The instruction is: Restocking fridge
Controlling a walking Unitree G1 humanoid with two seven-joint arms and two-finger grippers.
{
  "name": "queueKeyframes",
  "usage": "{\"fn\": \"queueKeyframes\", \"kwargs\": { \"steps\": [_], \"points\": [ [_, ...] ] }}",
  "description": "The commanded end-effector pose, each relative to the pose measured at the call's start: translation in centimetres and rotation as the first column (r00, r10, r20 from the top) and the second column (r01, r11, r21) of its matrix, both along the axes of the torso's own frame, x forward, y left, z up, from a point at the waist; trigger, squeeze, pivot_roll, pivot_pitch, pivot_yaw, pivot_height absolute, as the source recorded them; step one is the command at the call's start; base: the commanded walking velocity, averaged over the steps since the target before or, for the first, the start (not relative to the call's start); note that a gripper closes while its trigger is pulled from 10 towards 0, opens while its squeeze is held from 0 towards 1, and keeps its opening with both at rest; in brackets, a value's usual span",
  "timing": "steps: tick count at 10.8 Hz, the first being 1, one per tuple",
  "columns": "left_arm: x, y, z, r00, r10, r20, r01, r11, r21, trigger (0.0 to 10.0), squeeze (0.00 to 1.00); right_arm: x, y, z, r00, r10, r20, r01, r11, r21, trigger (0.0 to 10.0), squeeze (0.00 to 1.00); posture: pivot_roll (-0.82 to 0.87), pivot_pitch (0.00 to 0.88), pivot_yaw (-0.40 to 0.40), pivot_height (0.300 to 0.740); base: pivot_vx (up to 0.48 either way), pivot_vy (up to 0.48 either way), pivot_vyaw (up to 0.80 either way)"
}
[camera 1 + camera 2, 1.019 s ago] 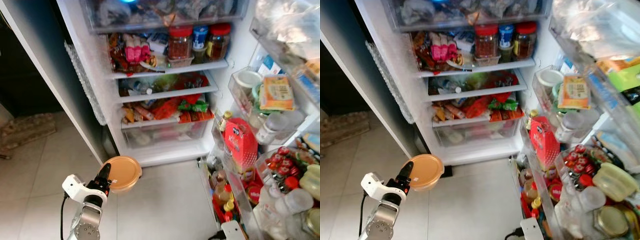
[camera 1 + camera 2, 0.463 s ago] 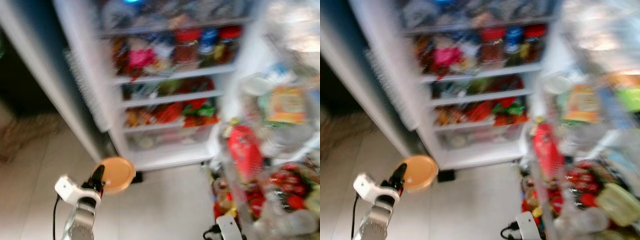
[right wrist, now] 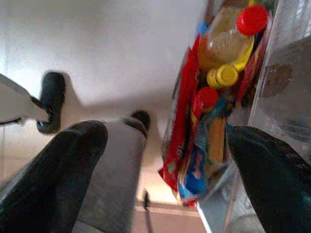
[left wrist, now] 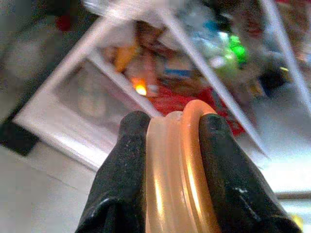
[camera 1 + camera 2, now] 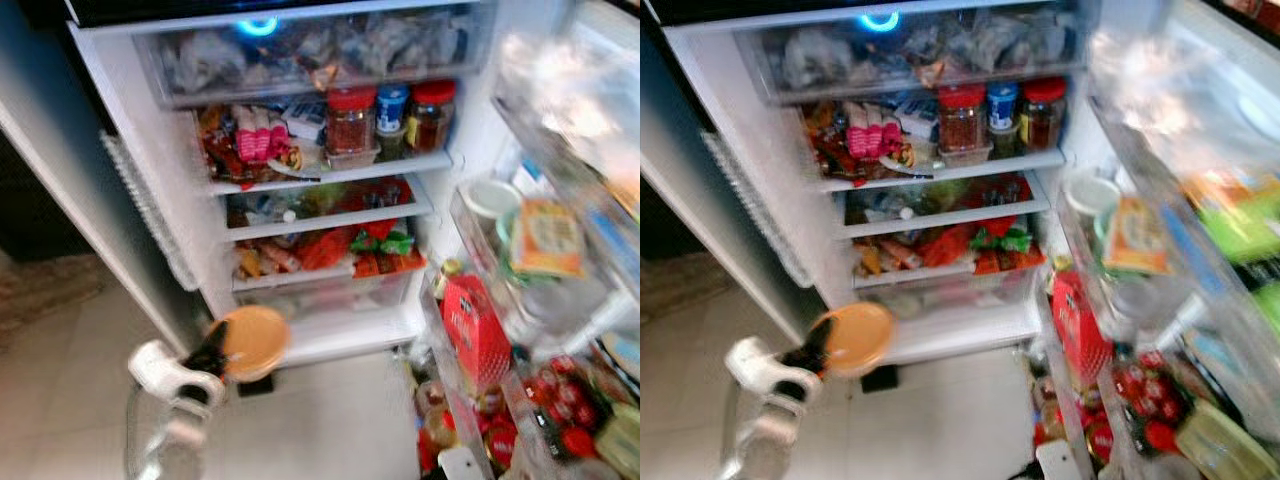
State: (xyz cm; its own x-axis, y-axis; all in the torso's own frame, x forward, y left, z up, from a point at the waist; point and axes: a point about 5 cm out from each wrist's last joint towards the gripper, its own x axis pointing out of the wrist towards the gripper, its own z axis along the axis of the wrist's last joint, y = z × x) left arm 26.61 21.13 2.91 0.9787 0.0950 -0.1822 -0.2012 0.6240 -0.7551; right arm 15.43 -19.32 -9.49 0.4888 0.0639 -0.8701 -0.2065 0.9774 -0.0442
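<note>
Left hand (image 5: pixel 213 352) raised low before the open white fridge (image 5: pixel 150 160), fingers (image 4: pixel 127 165) clamped on the rim of a round, shallow, translucent orange plastic container (image 5: pixel 255 342), one on each side, as seen edge-on in the left wrist view. Container held in the air just in front of the fridge's clear bottom drawer (image 5: pixel 330 290), above the pale tiled floor (image 5: pixel 70 370). Slightly blurred throughout.

Inside the fridge: two red-lidded glass jars (image 5: pixel 351 118) and a blue-lidded jar (image 5: pixel 392 105) side by side on an upper shelf, pink and red packets (image 5: pixel 255 140) to their left; red, orange and green packets (image 5: pixel 345 245) crowded on the shelves below; a frosted clear drawer (image 5: pixel 300 45) at the top, under a blue ring light (image 5: pixel 258 26).

On the open door at right: a red carton (image 5: pixel 475 320) upright in a door bin, red-capped items (image 5: pixel 555 395) lower down.

Right hand (image 3: pixel 165 160) low beside the door's bottom bin, fingers spread wide and holding nothing; between them in the right wrist view, a red-capped bottle of yellow liquid (image 3: pixel 233 36) and yellow-capped bottles (image 3: pixel 223 75).
</note>
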Motion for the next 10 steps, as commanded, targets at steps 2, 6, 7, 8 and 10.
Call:
{"fn": "queueKeyframes", "kwargs": {
  "steps": [2,6,7,8,10],
  "points": [
    [-0.1,-0.2,-0.1,1.0,-0.002,-0.006,0.002,1.0,-0.01,10.0,0.0,0.0,-0.2,0.0,1.0,0.005,0.002,-0.005,1.0,-0.009,10.0,0.0,-0.09,0.122,0.008,0.74,0.257,0.0,0.0],
    [0.0,-0.7,0.0,0.999,-0.044,0.005,0.045,0.999,-0.028,10.0,0.0,0.0,-0.1,0.0,1.0,0.01,-0.001,-0.01,1.0,-0.009,10.0,0.0,-0.09,0.121,0.01,0.74,0.254,0.0,0.0],
    [0.0,-0.9,-0.1,0.998,-0.064,0.002,0.064,0.998,-0.026,10.0,0.0,0.0,-0.2,0.0,1.0,0.015,-0.005,-0.015,1.0,-0.013,10.0,0.0,-0.09,0.121,0.01,0.74,0.255,0.0,0.0],
    [-0.1,-1.1,-0.1,0.997,-0.081,0.003,0.081,0.996,-0.025,10.0,0.0,0.1,-0.2,0.0,1.0,0.022,-0.004,-0.022,1.0,-0.016,10.0,0.0,-0.09,0.122,0.011,0.74,0.251,0.0,0.0],
    [-0.1,-1.3,-0.1,0.996,-0.091,0.005,0.091,0.995,-0.027,10.0,0.0,0.1,-0.1,0.0,1.0,0.027,-0.005,-0.027,1.0,-0.017,10.0,0.0,-0.09,0.122,0.011,0.74,0.249,0.0,0.0]
  ]
}}
